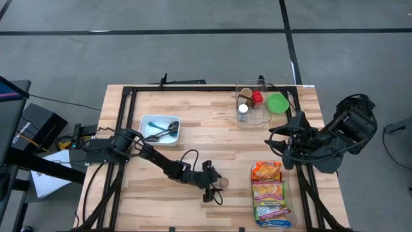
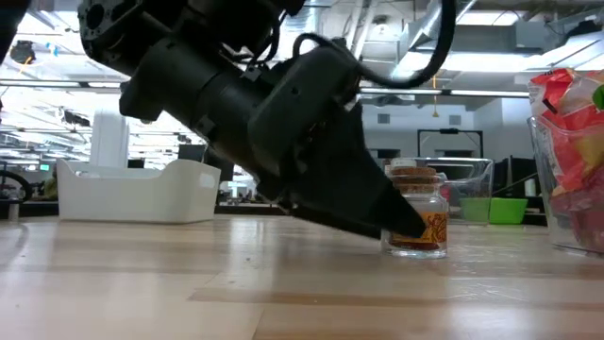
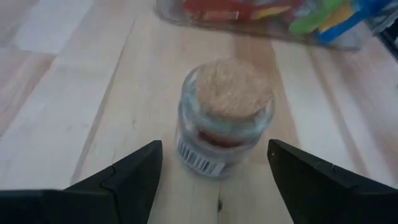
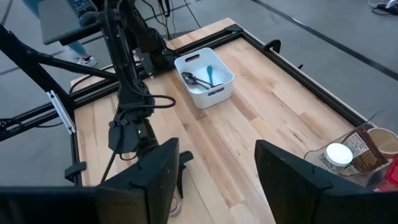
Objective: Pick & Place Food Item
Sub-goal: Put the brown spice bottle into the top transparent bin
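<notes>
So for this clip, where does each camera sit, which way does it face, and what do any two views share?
High view: above the table, straight down; both arms, left claw at the cork-topped jar, right claw waiting at the right edge.
Low view: table height, level across; the left arm fills it, jar behind its tip.
Left wrist view: past its open fingers onto the jar.
Right wrist view: across the table to the white bin; own fingers open.
Shared: the jar appears in the high, low and left wrist views.

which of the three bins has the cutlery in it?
The white bin near the left arm's base; it holds spoons. The clear bin at the table's far edge holds jars and containers; the clear bin near the front holds snack packets.
</notes>
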Action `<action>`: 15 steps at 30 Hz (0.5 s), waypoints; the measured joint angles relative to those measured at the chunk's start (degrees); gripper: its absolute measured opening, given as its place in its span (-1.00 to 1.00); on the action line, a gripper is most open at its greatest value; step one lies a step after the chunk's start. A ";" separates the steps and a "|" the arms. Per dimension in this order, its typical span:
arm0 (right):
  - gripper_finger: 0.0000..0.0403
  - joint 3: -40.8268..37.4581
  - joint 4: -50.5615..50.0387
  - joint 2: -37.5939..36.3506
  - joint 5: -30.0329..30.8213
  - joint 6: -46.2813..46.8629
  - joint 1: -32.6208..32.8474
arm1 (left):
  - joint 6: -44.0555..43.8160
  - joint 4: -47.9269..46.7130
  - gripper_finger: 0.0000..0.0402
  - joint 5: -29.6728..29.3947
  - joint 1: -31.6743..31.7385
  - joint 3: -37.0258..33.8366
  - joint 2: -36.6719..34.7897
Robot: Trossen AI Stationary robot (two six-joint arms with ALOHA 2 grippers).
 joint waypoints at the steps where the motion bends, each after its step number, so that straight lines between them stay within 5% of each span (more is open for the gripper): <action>1: 0.02 0.00 -0.01 0.00 0.00 0.00 -0.01 | -0.02 -0.06 0.43 0.37 0.02 -0.07 0.39; 9: 0.02 0.00 -0.38 0.00 0.02 -0.01 -0.05 | 0.21 3.74 0.38 -1.18 0.26 0.90 3.03; 15: 0.02 0.00 -0.62 0.00 0.02 -0.02 -0.10 | 1.19 3.85 0.04 0.00 1.20 0.84 3.10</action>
